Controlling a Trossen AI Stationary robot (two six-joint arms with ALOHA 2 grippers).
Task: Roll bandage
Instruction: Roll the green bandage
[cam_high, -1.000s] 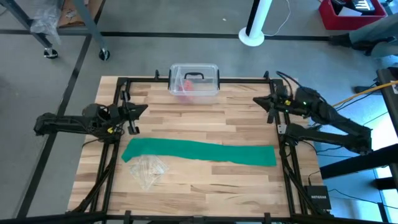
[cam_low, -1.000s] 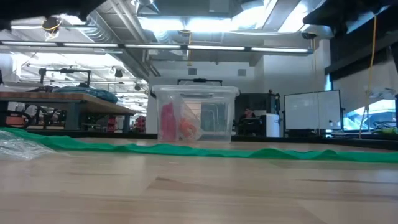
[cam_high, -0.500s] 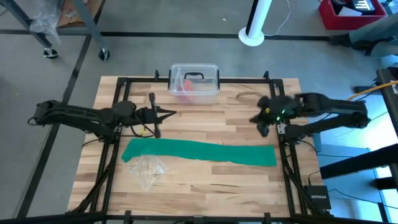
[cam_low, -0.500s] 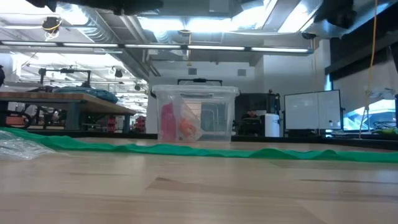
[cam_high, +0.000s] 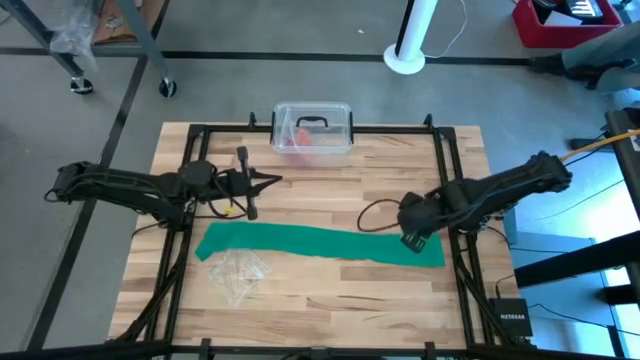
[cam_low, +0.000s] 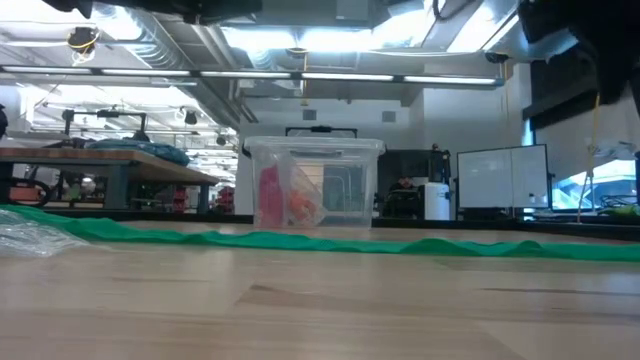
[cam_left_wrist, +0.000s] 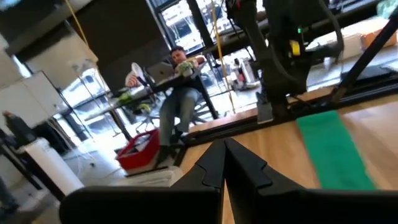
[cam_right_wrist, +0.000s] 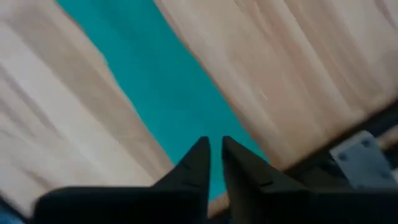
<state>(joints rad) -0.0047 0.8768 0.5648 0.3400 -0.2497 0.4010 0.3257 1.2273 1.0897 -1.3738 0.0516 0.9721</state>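
Observation:
The green bandage lies flat and stretched out along the table from left to right, also seen in the low view. My right gripper hangs above the bandage's right end, pointing down; its fingertips stand a narrow gap apart with the bandage below them, untouched. My left gripper stays level over the wood on the far side of the bandage's left part, pointing toward the table's right, shut and holding nothing; the bandage shows farther off.
A clear plastic box with a black handle stands at the middle of the far edge. A crumpled clear wrapper lies near the bandage's left end. Black frame rails border the table. A person sits beyond the table.
My right gripper has swung from the far right corner toward the near edge and down, tipping from level until it points down over the bandage's right end. My left gripper went toward the table's right, then kept still. The bandage has not moved.

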